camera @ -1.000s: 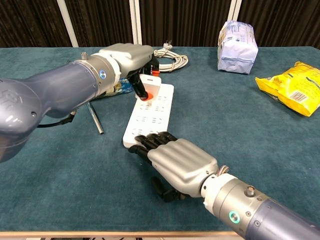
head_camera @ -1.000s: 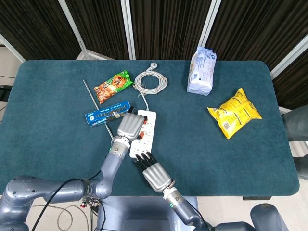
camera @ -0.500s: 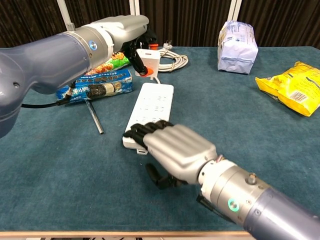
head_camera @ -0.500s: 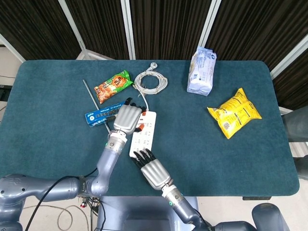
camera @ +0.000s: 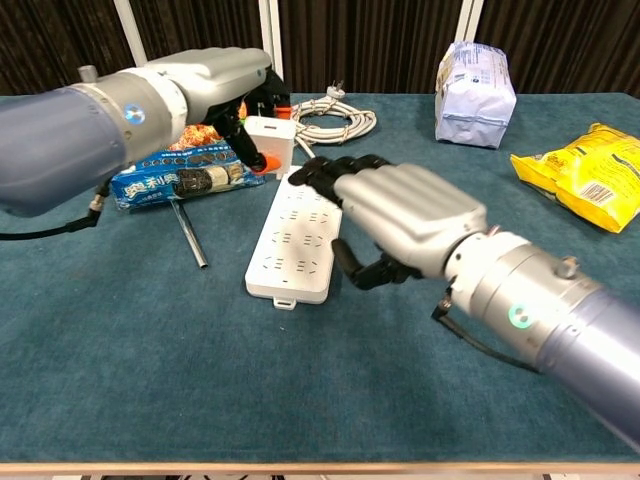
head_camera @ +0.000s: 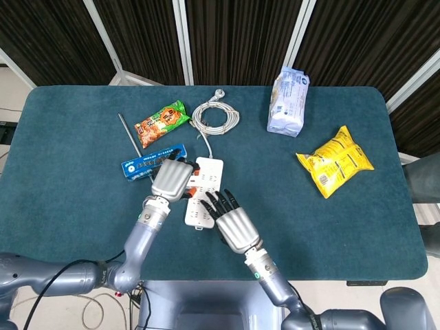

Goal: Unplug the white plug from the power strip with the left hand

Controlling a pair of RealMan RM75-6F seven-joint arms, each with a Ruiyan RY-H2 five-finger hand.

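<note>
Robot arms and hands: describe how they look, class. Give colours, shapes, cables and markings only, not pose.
Both arms are smooth, rounded silver-grey tubes. The left hand and right hand have silver-grey shells over the back and black fingers. A small green light glows on the right forearm, a bluish one on the left wrist. Thin black cables run beside each arm.

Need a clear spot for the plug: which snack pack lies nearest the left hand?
The blue biscuit pack, lying right beside the left hand. The orange-green pack sits farther back; the yellow and white bags lie far right.
</note>
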